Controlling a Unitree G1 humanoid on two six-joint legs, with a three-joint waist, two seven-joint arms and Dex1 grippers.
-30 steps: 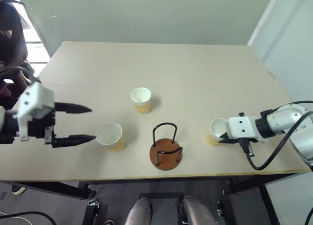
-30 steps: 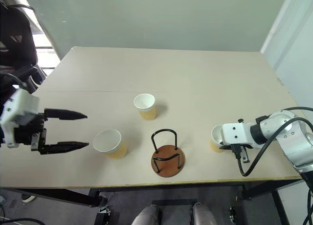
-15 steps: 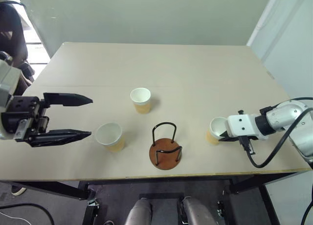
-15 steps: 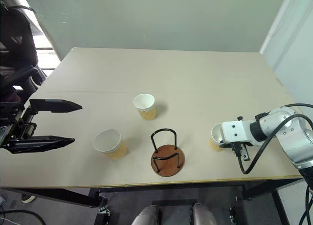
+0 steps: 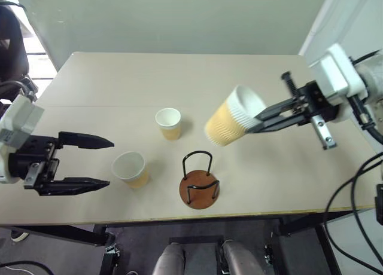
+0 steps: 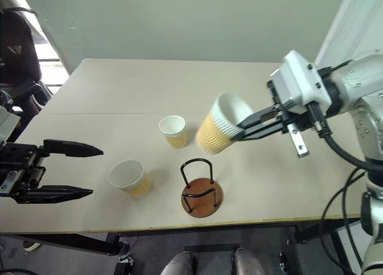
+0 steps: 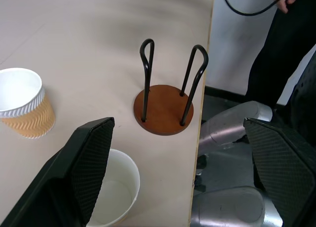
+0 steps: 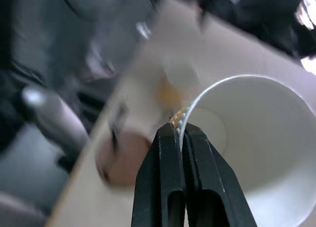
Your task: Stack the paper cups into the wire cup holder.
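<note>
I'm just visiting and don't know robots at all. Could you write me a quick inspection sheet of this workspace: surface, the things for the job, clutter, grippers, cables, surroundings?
Surface: beige table, a faint seam running across it.
Job's things: wire cup holder upright near the front edge, no cup in it. One paper cup stands behind it, a second cup to its left, both upright. A third cup is lifted in the air, tilted.
Clutter: nothing seen.
Grippers: right gripper shut on the third cup's rim, above the table. Left gripper open, holding nothing, beside the second cup.
Cables: black cables hang from the right arm.
Surroundings: pale wall behind; dark chair at the left.
</note>
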